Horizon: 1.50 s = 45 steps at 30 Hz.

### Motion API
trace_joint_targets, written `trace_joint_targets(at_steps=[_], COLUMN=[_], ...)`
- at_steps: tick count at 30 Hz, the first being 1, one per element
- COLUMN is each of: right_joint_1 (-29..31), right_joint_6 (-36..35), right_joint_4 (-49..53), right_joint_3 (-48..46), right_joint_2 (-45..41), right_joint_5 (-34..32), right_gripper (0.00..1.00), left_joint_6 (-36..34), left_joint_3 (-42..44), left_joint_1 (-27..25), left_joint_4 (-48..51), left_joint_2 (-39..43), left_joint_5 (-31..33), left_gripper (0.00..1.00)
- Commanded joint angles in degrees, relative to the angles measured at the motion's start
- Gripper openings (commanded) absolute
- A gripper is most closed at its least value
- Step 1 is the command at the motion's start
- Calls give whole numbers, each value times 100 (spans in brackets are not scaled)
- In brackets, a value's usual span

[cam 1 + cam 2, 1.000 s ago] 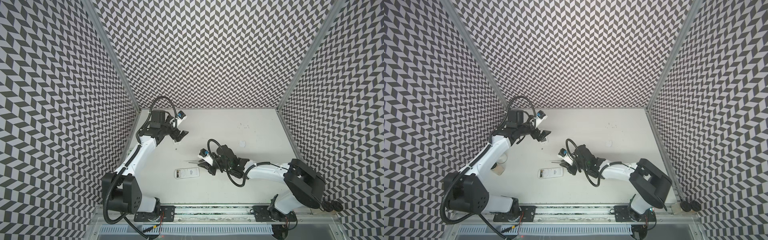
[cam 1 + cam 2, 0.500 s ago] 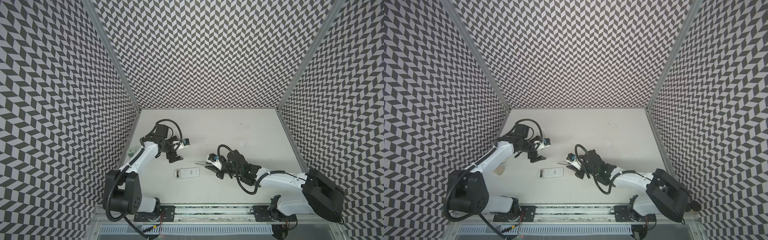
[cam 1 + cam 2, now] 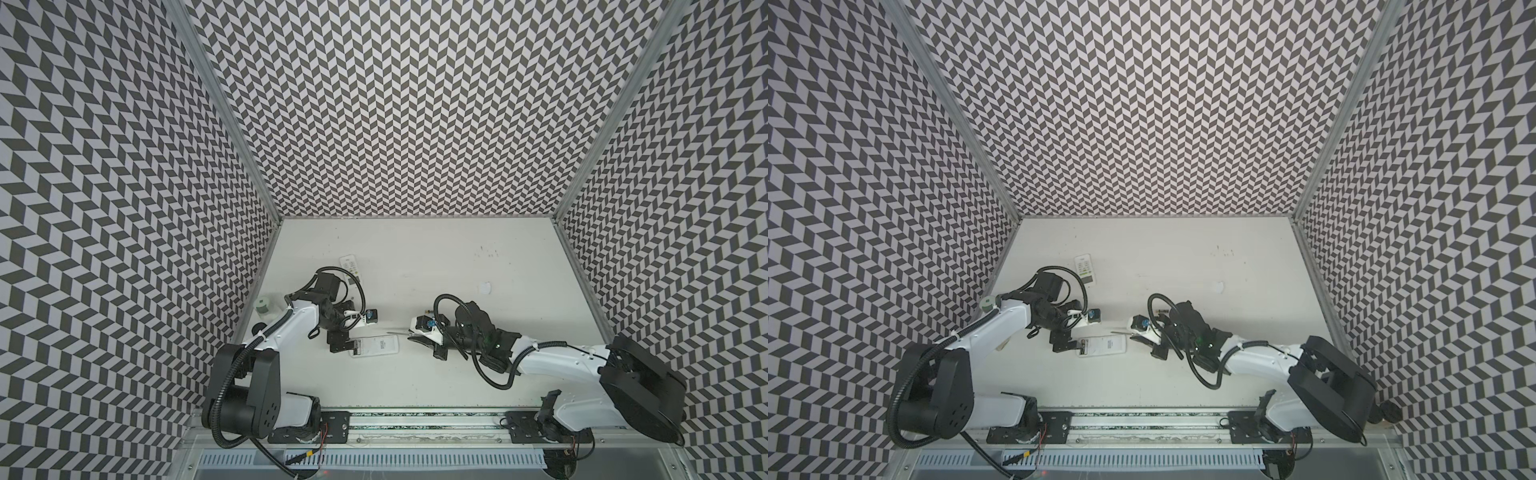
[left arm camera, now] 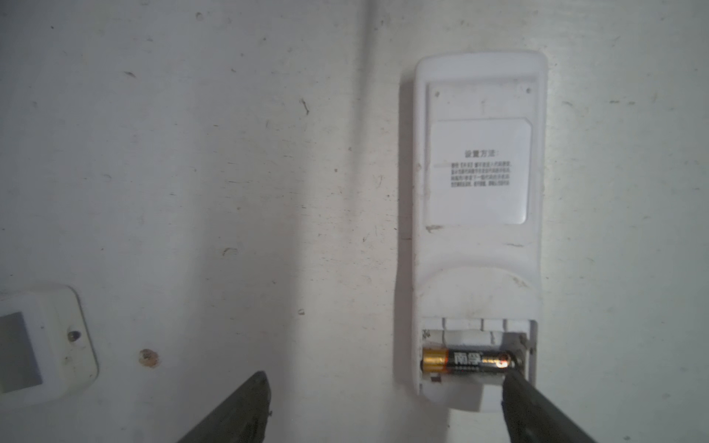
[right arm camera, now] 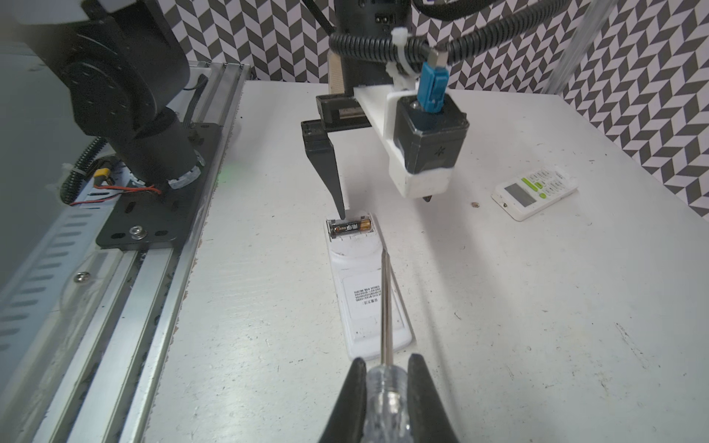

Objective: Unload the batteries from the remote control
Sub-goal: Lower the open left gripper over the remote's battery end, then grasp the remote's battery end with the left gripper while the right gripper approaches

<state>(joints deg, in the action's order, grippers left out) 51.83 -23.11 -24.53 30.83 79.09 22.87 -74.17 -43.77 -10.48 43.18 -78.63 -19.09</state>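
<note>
freeing a light, slick cell

black battery (image 4: 468, 360) sits in the open end bay of the remote control (image 4: 475, 214). left gripper (image 4: 385, 377) spread, one tip at its end; right gripper (image 5: 387, 368) pinches a screwdriver (image 5: 385, 307). stiff, probably slippery: grasp across its barrel.

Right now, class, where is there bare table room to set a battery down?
Free: the back of the table, between the green-buttoned white remote and the small white scrap. Crowded: around the face-down white remote, between left gripper and right gripper.
</note>
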Motion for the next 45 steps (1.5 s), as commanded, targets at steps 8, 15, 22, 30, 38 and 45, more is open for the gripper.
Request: trace_joint_targets(at_steps=[8, 15, 22, 30, 38, 45], right_joint_1=[183, 448, 464, 385, -91, -776], right_joint_6=[-996, -1793, -1667, -609, 913, 2077], right_joint_4=[-969, -1228, -950, -267, 361, 926], right_joint_3=[-300, -447, -300, 30, 374, 772], right_joint_2=[121, 146, 50, 120, 165, 364], right_joint_5=[61, -698, -1031, -570, 468, 1496], right_gripper=[0, 0, 0, 0, 0, 0], left_joint_6=[-322, -259, -131, 61, 489, 869], left_joint_3=[367, 501, 492, 172, -249, 212], left_joint_1=[-103, -117, -183, -306, -275, -472], left_joint_4=[45, -328, -169, 332, 625, 341], left_joint_2=[19, -57, -61, 34, 131, 366], left_joint_5=[68, -15, 97, 178, 473, -77], left_gripper=[95, 88, 87, 91, 99, 100])
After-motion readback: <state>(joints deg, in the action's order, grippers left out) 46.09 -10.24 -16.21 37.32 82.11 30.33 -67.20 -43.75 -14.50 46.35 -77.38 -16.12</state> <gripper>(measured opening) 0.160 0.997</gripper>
